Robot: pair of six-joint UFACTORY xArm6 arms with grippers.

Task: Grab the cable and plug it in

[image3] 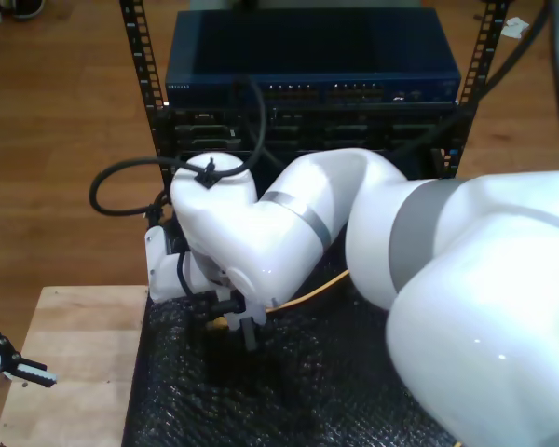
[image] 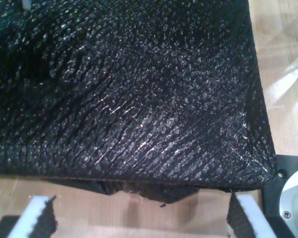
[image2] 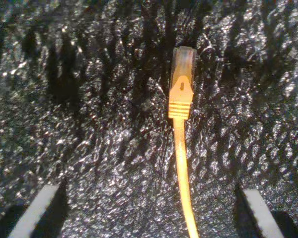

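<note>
The yellow-orange cable lies on the black foam mat, its clear plug pointing away from my second gripper. That gripper is open, hovering over the cable with one finger on each side and neither touching it. In the exterior view the big white arm holds my second gripper low over the mat, and the cable runs out from under the arm. My first gripper is open and empty over the wooden table beside the mat's edge. It also sits at the exterior view's lower left.
A rack at the back holds a blue network switch with rows of ports. Thick black arm cables loop in front of it. The wooden table lies at the exterior view's left of the mat. A metal base sits by the mat's corner.
</note>
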